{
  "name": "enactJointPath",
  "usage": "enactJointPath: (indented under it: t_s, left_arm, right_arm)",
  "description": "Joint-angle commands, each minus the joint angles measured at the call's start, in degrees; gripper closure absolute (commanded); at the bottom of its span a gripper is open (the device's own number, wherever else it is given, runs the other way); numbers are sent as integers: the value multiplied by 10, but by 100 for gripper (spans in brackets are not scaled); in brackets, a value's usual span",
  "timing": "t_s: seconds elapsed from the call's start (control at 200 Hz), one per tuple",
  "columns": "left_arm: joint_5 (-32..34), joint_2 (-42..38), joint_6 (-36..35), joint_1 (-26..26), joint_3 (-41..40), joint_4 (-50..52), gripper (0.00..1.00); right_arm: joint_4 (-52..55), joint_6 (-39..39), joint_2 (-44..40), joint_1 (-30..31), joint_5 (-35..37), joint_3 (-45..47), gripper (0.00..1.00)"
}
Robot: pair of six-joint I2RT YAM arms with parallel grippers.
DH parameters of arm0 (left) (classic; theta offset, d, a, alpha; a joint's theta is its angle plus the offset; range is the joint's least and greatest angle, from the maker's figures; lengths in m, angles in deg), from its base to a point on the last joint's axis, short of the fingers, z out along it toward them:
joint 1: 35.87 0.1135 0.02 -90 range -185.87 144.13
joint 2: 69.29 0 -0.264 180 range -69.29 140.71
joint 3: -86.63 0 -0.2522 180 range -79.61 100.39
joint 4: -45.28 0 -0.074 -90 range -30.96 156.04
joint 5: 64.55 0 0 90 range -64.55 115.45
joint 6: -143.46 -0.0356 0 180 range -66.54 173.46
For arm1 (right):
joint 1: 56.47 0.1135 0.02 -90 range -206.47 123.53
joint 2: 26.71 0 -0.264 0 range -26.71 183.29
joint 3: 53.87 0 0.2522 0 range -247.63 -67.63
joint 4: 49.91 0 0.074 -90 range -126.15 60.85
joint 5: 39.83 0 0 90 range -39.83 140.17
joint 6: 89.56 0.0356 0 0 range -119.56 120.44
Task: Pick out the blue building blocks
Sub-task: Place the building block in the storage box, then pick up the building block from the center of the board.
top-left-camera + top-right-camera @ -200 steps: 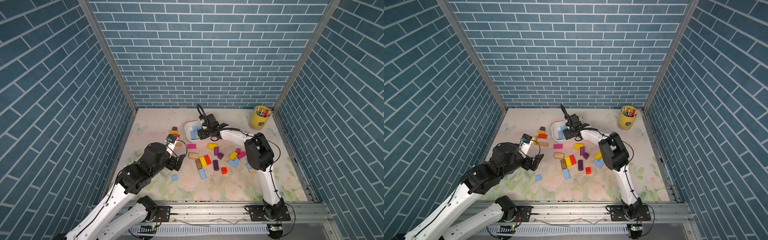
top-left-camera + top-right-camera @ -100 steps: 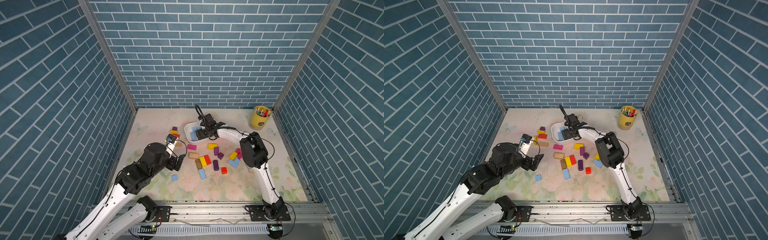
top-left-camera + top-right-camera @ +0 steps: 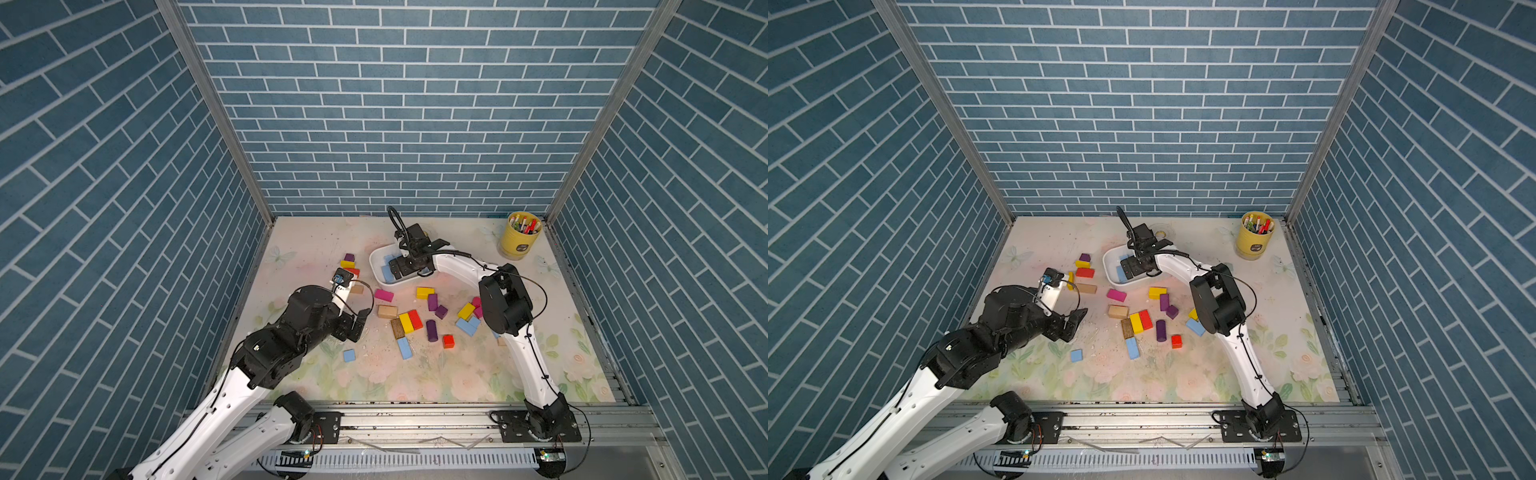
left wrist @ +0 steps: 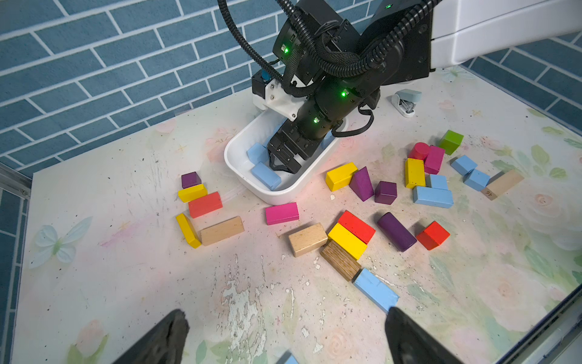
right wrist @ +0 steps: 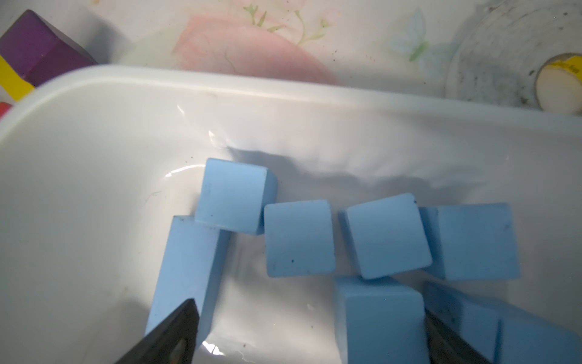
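Observation:
Several light blue building blocks (image 5: pixel 299 238) lie in a white tub (image 5: pixel 220 82), cubes and one long brick (image 5: pixel 185 268). My right gripper (image 5: pixel 308 315) hangs open inside the tub (image 3: pixel 376 270), its fingers either side of a blue block (image 5: pixel 378 321) and gripping nothing. More blue blocks lie loose on the table: a long brick (image 4: pixel 374 290), a cube (image 3: pixel 349 355) and a group (image 4: pixel 433 197) further right. My left gripper (image 4: pixel 286 315) is open and empty, high over the table near that cube.
Red, yellow, purple, pink, green and tan blocks (image 4: pixel 356 225) are scattered in front of the tub (image 4: pixel 233 157). A yellow cup of markers (image 3: pixel 519 241) stands at the back right. A clear tape roll (image 5: pixel 504 47) lies behind the tub, and a small stapler to the right of it.
My right gripper's jaws have spread wider inside the tub, and that arm's elbow has shifted slightly. The left arm has stayed still.

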Motion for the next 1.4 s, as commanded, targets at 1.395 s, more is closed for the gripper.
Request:
enactJointPath:
  t_s: [1.395]
  left_arm:
    - [-7,-6,-6,6,2,5,1]
  right_arm:
    - [-74,-22,-280,9,109,194,1]
